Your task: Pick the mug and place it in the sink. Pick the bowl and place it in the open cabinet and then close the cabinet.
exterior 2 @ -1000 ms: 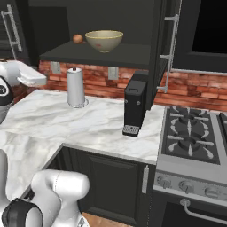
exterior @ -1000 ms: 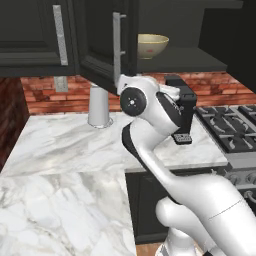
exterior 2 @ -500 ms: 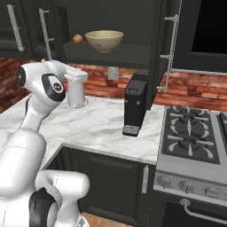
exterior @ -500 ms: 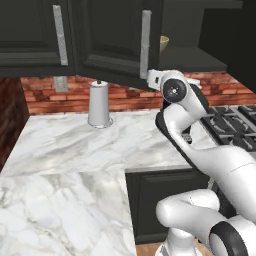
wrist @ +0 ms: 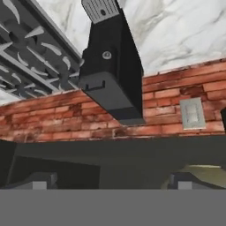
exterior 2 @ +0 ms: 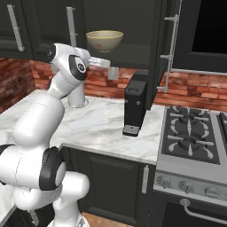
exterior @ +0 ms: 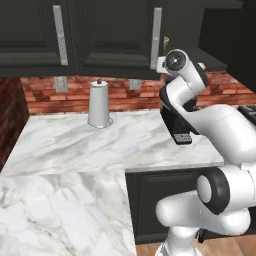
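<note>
The hand (exterior 2: 106, 62), seen in the right base view, is raised to the level of the cabinet's (exterior 2: 133, 26) inner shelf, just below and beside the bowl (exterior 2: 104, 40); its jaws stand fully apart and hold nothing. The bowl sits upright on the shelf inside the cabinet, near the shelf's front edge, and so appears already placed. One cabinet door (exterior 2: 166, 48) hangs open at the right, its bar handle facing outward, above the dark box-shaped appliance (exterior 2: 135, 104) that stands near the back edge of the table (exterior 2: 102, 128). A paper towel roll (exterior: 99, 104) stands at the back edge of the table against the brick wall. The mug and the sink cannot be located from these views.

Risks, as judged from this arrangement: the remaining step appears to be closing the door. The hand lies close to the bowl and the shelf lip, so a careless withdrawal may clip the bowl's rim and tip it off the shelf. The open door is well apart from the hand; a sweeping reach toward it may strike the appliance below. A push near the hinge side would close the door poorly, and a hard push may leave it rebounding ajar.

No brand, label or legible writing appears on any object.
</note>
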Tool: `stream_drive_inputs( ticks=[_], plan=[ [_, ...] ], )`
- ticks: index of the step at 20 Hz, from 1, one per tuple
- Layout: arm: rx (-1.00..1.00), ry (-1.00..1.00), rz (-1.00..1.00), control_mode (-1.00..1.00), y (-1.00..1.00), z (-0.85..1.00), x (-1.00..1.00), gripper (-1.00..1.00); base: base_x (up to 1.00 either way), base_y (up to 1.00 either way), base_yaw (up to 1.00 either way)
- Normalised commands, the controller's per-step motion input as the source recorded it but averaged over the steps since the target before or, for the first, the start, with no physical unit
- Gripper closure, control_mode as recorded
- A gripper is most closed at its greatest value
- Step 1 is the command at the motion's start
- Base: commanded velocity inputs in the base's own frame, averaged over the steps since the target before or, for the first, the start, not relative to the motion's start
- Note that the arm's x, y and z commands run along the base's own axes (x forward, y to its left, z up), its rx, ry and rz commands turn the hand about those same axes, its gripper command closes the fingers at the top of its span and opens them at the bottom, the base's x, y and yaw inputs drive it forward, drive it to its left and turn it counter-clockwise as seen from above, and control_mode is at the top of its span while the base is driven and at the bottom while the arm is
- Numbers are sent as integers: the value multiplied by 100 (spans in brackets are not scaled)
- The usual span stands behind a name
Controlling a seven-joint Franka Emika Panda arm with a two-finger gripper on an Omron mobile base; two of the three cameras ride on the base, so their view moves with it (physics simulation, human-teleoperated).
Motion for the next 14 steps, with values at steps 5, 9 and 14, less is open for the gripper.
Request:
stream_drive_inputs(
  ticks=[5,9,14],
  plan=[
    [-6,14,-17,-100,-13,-36,63,-100,0,0,0],
    [-1,1,-10,-100,-17,-44,29,-100,0,0,0],
    [0,-13,0,-100,-11,-40,6,-100,0,0,0]
  ],
)
